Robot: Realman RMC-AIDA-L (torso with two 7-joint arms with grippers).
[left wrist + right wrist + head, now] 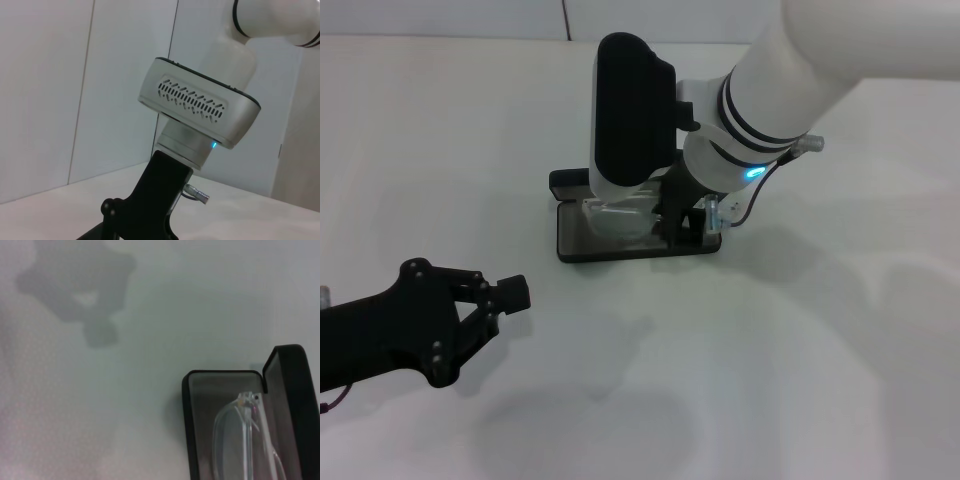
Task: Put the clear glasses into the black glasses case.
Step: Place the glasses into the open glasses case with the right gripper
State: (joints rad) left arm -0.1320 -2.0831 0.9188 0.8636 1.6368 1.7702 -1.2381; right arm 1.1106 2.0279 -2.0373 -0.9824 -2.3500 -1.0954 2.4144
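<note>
At the open slim black hinged glasses case (280, 390), the transparent plastic clear glasses (240, 440) are overhung by the right gripper (680, 225), whose grip cannot be told; the left gripper (505, 300) is nearly closed nearby.

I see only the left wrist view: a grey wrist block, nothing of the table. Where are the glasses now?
Observer: The glasses are at the open case, over its grey lining.
Operator: Where is the right gripper?
Observer: The right gripper is low over the case's right end, beside the raised lid.
Operator: And the left gripper?
Observer: The left gripper hangs over the table, nearer the robot and to the left of the case, apart from it.
</note>
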